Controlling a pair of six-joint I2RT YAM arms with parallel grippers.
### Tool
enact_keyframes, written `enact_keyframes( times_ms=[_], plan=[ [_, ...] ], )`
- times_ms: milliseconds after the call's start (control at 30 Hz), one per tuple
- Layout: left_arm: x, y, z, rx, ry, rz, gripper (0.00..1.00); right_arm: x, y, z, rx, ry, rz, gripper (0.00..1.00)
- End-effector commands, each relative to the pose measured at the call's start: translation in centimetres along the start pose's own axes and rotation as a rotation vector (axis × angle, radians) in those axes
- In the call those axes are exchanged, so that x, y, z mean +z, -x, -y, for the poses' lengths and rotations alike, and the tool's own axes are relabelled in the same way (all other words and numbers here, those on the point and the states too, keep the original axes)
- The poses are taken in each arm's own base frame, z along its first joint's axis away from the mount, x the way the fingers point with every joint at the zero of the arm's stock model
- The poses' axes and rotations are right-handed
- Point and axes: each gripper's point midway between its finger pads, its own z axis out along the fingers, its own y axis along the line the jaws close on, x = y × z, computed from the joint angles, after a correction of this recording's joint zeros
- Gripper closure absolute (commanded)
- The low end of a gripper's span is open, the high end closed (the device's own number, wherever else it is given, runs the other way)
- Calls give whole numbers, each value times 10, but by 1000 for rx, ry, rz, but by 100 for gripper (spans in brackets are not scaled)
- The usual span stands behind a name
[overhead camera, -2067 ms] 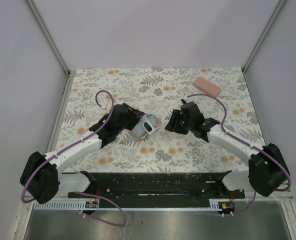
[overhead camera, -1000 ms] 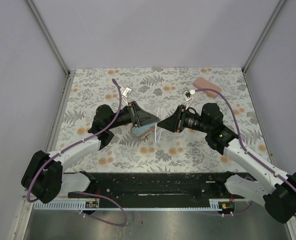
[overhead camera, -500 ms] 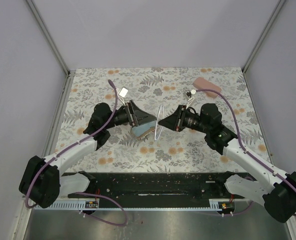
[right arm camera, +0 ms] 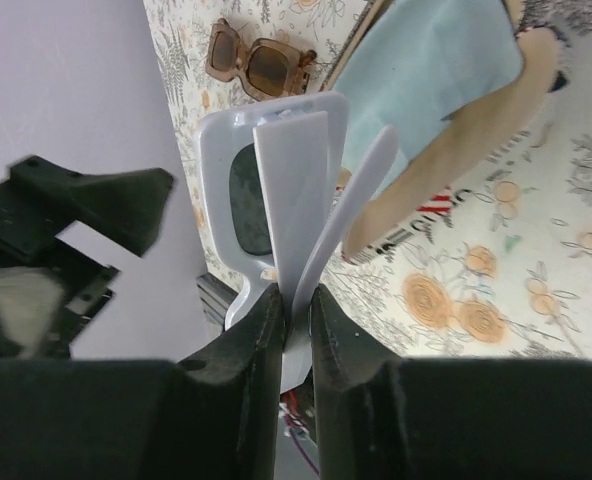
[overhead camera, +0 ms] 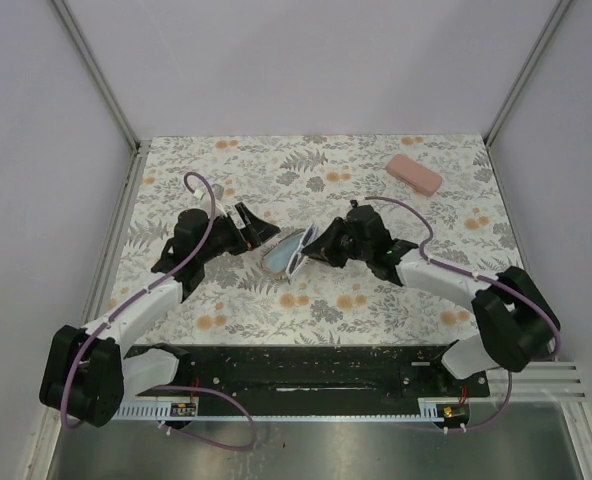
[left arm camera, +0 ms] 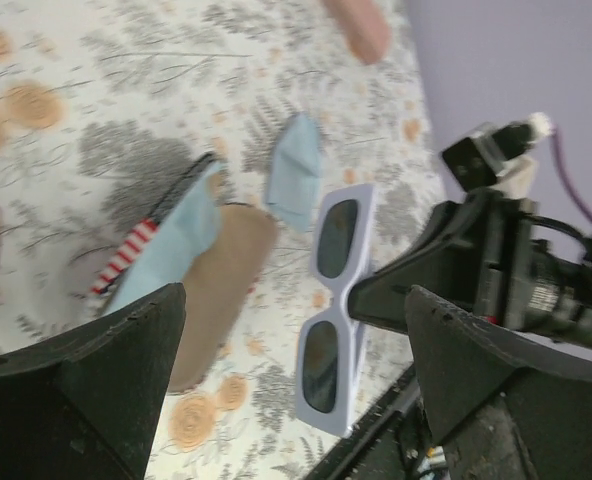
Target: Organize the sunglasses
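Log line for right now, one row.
left claw: open, empty | right claw: shut on white sunglasses, beside pouch | brown sunglasses: on table

We count two pairs of sunglasses: one white-framed pair (left arm camera: 334, 300) with dark lenses, one brown-framed pair (right arm camera: 259, 62) with brown lenses. We also record one pink oblong hard case (overhead camera: 415, 173) and one red-and-white-striped soft pouch (left arm camera: 126, 258).
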Motion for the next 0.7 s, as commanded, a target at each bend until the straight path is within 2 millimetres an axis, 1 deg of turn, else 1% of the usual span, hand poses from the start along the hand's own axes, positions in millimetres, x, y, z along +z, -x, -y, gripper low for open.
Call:
enact_keyframes(
  times_ms=[0, 133, 333, 467, 667],
  plan=[
    [8, 4, -40, 40, 146, 62, 8, 21, 22, -48, 125, 51, 77, 100],
    [13, 4, -52, 53, 193, 59, 13, 37, 31, -46, 196, 1, 120, 100],
    [16, 4, -76, 89, 287, 60, 18, 58, 34, -30, 313, -69, 138, 100],
    [20, 5, -87, 103, 328, 61, 22, 72, 30, -26, 333, -106, 120, 100],
    [31, 2, -98, 116, 342, 32, 27, 88, 20, -3, 365, -174, 99, 100]
  ],
)
